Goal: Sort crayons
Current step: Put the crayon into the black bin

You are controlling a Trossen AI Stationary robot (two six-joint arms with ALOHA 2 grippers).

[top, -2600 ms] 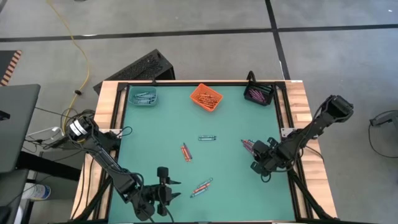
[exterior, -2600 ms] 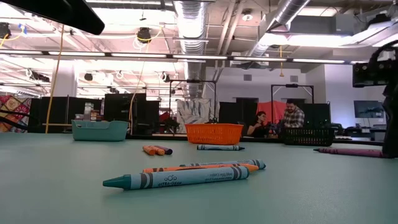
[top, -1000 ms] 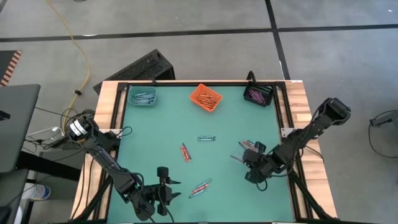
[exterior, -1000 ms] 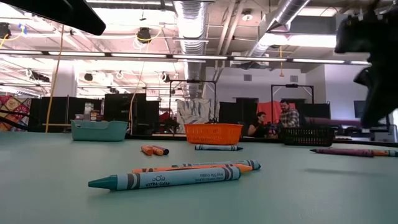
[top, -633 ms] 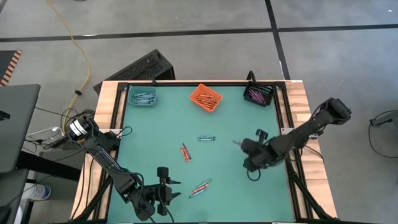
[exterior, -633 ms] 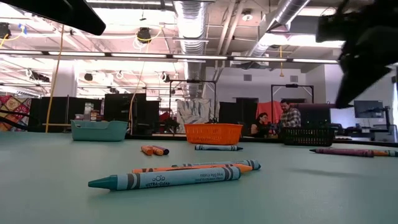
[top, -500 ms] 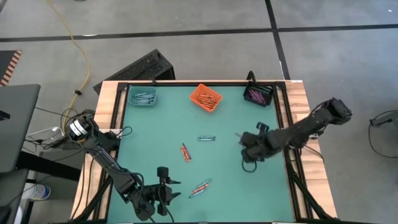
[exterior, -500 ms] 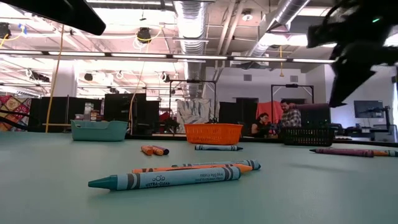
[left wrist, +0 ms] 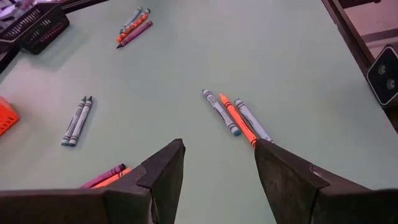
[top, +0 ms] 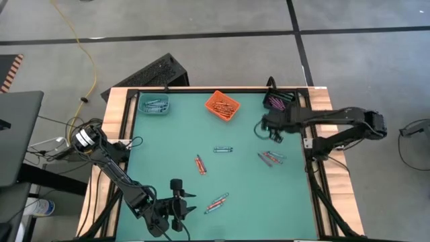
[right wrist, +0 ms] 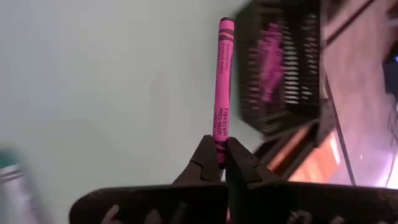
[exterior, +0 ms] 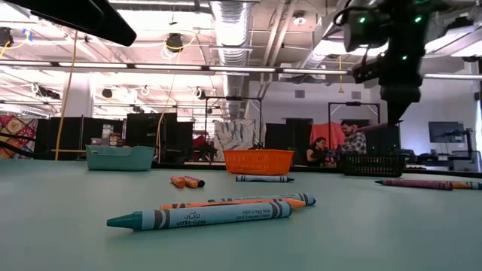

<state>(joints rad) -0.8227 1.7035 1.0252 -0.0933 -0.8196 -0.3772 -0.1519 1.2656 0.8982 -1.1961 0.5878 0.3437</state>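
right end effector [right wrist: 217, 163] pinches a slim pink crayon [right wrist: 221, 87].

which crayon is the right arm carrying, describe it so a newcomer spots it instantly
Start at the black bin in the table's far right corner. Just short of it hangs the right gripper, shut on a pink crayon. It is the only crayon off the table, sticking straight out from the fingertips.

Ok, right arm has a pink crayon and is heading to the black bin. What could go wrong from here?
The right gripper pinches the pink crayon only at one end, so it may pivot or slip out before reaching the black bin. The crayon sticks far forward and could catch the bin's rim. A drop short of the bin would leave it on the mat.
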